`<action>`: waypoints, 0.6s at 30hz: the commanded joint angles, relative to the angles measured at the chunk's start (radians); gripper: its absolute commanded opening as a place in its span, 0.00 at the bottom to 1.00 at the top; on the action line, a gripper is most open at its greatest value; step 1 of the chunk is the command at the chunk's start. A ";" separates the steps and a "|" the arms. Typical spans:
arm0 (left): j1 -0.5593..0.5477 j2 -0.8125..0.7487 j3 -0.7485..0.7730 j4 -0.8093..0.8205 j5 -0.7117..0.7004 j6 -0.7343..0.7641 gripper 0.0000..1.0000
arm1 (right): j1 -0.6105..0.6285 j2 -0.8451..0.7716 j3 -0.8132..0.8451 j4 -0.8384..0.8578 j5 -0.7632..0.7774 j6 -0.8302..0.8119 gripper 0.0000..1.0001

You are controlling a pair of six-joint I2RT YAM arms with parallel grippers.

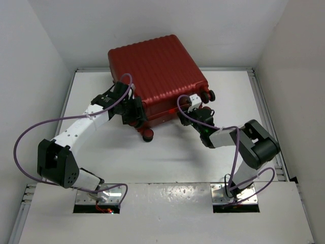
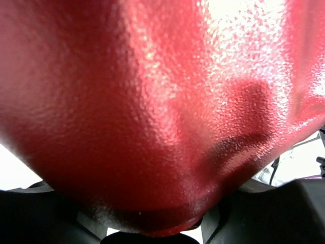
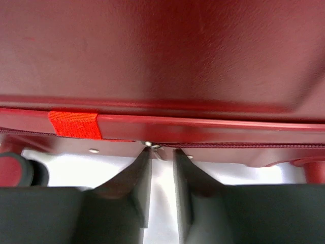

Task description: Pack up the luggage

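Right gripper (image 3: 160,152) has its jaws drawn nearly together with a thin gap left, tips at the zipper pull (image 3: 151,145) on the seam; whether it pinches the pull is unclear. Left gripper (image 1: 131,109) clamps the near-left corner of the luggage (image 1: 157,66), which lies closed, ribbed shell up, by the middle of the table (image 1: 167,157) far edge.

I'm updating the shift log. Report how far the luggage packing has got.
Done: the luggage lies closed, shells together. In hand: the right gripper, fingers nearly together, is at the zipper pull; the left gripper sits against the near-left corner, grip unconfirmed for both. Left: probably running the zipper round; how much is zipped cannot be told.
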 commanded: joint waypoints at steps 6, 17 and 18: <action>0.095 -0.011 -0.048 0.092 -0.073 -0.017 0.07 | -0.010 0.008 0.029 0.140 -0.050 -0.052 0.00; 0.261 -0.011 -0.067 0.063 -0.050 -0.017 0.00 | -0.085 -0.102 -0.081 0.151 -0.022 -0.072 0.00; 0.261 -0.011 -0.067 0.054 -0.050 -0.017 0.00 | -0.096 -0.102 -0.087 0.151 -0.022 -0.073 0.00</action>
